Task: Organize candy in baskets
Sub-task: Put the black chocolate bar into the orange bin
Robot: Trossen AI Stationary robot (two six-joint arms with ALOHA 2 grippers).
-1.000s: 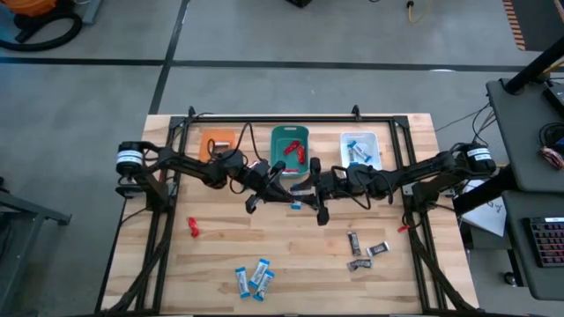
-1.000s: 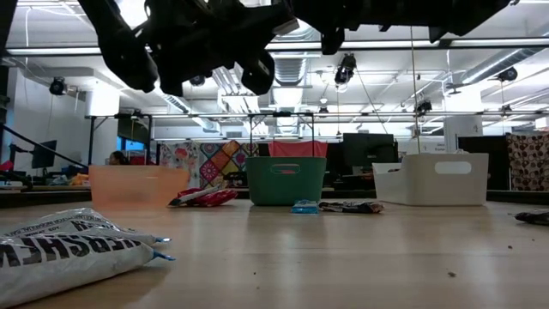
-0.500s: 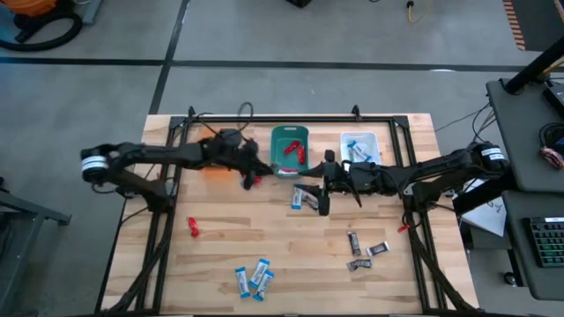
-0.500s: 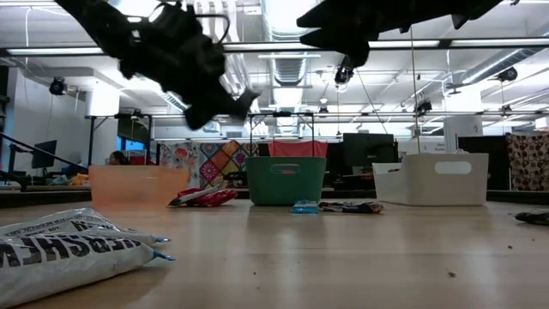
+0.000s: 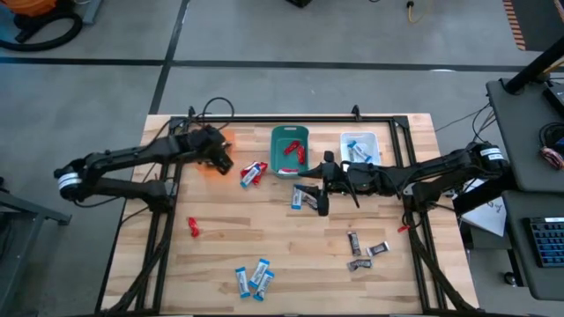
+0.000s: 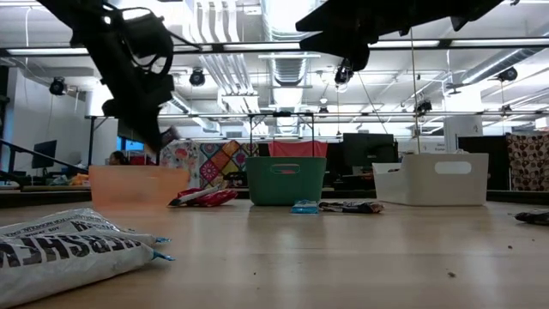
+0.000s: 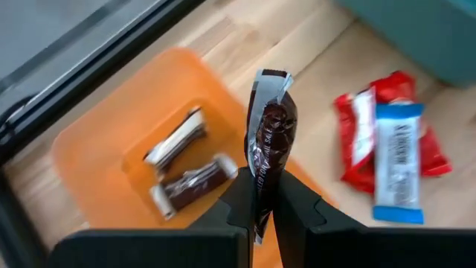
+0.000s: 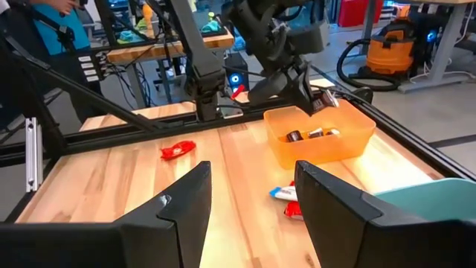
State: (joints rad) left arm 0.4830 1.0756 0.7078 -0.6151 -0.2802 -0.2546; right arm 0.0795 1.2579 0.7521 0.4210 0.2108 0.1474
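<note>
The left gripper hung directly over the orange basket, its fingers clamped tight on a dark silver-grey candy bar that stood upright between them. In the high view the left gripper sat at the orange basket's near edge. Two dark bars already lay inside that basket, beneath the held one. Judged from this, the held bar was about to join them, and release was the step in hand.

The right gripper hovered above the table in front of the teal basket, jaws part open and holding nothing. Just below it lay a small blue-and-white and dark pair of candies.

Sorted so far:
- Teal basket: several red candies inside.
- Whitish basket: blue-and-white candies inside.
- Orange basket: the two dark bars.

Left to do, as the table showed:
- A mixed red and blue-and-white cluster beside the left gripper, between the orange and teal baskets.
- One red candy on the boards on the left arm's side, well apart from the left gripper.
- A group of blue-and-white bars near the front edge.
- A group of dark bars on the right arm's side, well apart from its gripper.
- The blue-and-white bars near the front edge lay close to the camera in the low view.

The task appeared under way but well short of finished.
</note>
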